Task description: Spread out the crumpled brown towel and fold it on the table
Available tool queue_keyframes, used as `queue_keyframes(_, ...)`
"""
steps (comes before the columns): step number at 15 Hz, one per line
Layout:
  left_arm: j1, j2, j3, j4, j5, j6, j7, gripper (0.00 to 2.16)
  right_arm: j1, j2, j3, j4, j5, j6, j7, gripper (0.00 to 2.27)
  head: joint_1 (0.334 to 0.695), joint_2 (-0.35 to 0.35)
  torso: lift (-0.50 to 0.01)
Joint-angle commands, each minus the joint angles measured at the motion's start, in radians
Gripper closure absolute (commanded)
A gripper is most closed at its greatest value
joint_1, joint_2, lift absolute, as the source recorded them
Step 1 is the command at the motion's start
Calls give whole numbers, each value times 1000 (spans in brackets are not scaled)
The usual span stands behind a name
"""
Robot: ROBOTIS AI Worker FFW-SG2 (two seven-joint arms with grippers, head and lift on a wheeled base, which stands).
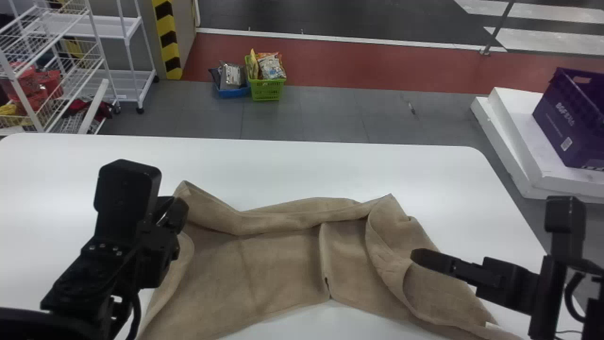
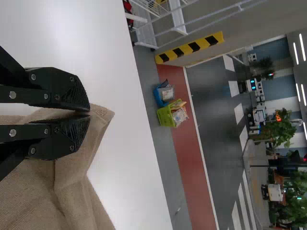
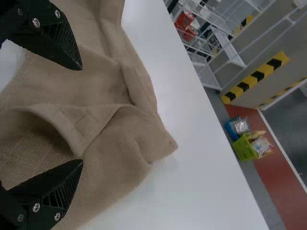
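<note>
The brown towel (image 1: 278,264) lies partly spread on the white table, its far edge folded over and its right side rumpled into loose folds. At the towel's far left corner is my left gripper (image 1: 178,212). In the left wrist view that gripper (image 2: 89,114) is shut on the corner of the towel (image 2: 72,177). My right gripper (image 1: 432,261) is over the towel's right part. The right wrist view shows this gripper (image 3: 81,115) open, fingers wide apart above the folds of the towel (image 3: 120,143), with no cloth gripped.
The white table (image 1: 302,165) extends beyond the towel's far edge. Past it on the floor stand a green basket (image 1: 266,89) and a blue one (image 1: 231,92), both holding packets. White wire shelving (image 1: 104,80) is at the back left, a purple crate (image 1: 566,123) at the right.
</note>
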Motion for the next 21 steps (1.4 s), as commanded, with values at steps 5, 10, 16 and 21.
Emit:
queue_keyframes(5, -6, 3, -3, 9, -1, -8, -1, 1001, -4, 6, -16, 12, -75, 11, -52, 221, 695, -159, -127)
queue_keyframes(10, -2, 7, 16, 12, 6, -17, -3, 1004, -102, 6, 29, 144, -39, 11, -107, 286, 695, -147, -127)
queue_keyframes(16, -2, 4, 32, 12, 13, -48, -13, 1004, -107, 6, 67, 165, -21, 11, -111, 478, 695, -122, -127)
queue_keyframes(21, -2, 6, 34, 11, 13, -48, -13, 1004, -131, 6, 85, 198, -13, 11, -126, 596, 695, -109, -127)
